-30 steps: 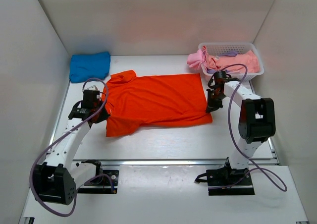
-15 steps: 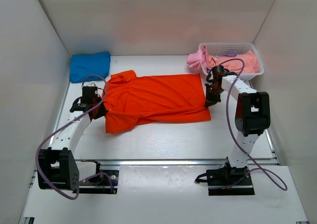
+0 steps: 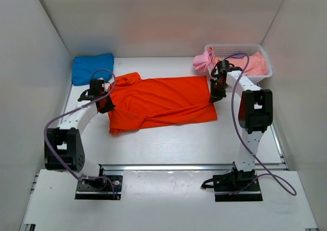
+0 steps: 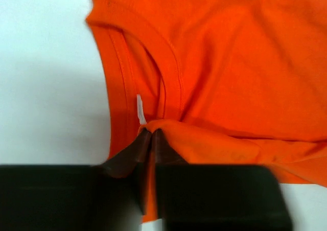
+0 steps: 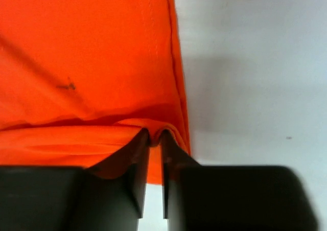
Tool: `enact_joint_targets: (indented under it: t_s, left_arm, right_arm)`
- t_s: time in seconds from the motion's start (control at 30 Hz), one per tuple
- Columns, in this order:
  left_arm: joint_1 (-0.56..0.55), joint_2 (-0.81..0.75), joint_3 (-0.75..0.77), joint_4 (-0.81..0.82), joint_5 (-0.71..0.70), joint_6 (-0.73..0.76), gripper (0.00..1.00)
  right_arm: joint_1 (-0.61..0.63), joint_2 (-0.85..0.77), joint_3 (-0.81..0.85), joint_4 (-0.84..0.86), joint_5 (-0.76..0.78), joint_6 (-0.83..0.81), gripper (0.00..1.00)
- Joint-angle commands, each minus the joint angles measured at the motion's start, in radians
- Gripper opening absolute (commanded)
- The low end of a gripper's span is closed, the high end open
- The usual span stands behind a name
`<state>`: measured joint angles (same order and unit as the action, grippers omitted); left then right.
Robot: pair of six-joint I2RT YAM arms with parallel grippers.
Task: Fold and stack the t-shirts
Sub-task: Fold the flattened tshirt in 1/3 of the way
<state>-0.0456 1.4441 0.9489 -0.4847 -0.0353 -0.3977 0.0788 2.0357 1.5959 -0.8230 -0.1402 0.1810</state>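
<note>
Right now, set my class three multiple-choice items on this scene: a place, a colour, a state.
1. Where does the blue t-shirt lie? A far left corner; B far right corner; C near edge.
2. Which colour is the t-shirt the right end effector grips? A pink; B blue; C orange-red.
3. The left end effector is: A wide open; B shut on cloth; C out of view.
Key: 1 A, the top view shows it there. 2 C, the orange-red t-shirt fills its wrist view. 3 B, a fold sits pinched between its fingers.
</note>
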Motion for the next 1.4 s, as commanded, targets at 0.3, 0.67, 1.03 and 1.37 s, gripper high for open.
enact_joint_targets:
  t_s: [0.3,0.67,1.03,1.37]
  left_arm:
    - [0.027,-0.05,0.071,-0.055,0.011,0.045,0.51]
    - [-0.022,-0.353,-0.237,-0.172,0.054,-0.039,0.43]
    - [-0.086,-0.412,-0.377,-0.104,0.037,-0.176,0.47]
    - [-0.088,-0.304,-0.361,-0.011,-0.064,-0.173,0.51]
  right_arm:
    - [-0.037,-0.158,-0.163,0.065,0.091,0.02,0.39]
    - [-0.054,-0.319,-0.37,0.156,0.053,0.04,0.44]
    - [-0.02,-0.325,-0.384,0.171,0.03,0.069,0.45]
    - [-0.033,-0.298,-0.438,0.2,0.076,0.094,0.52]
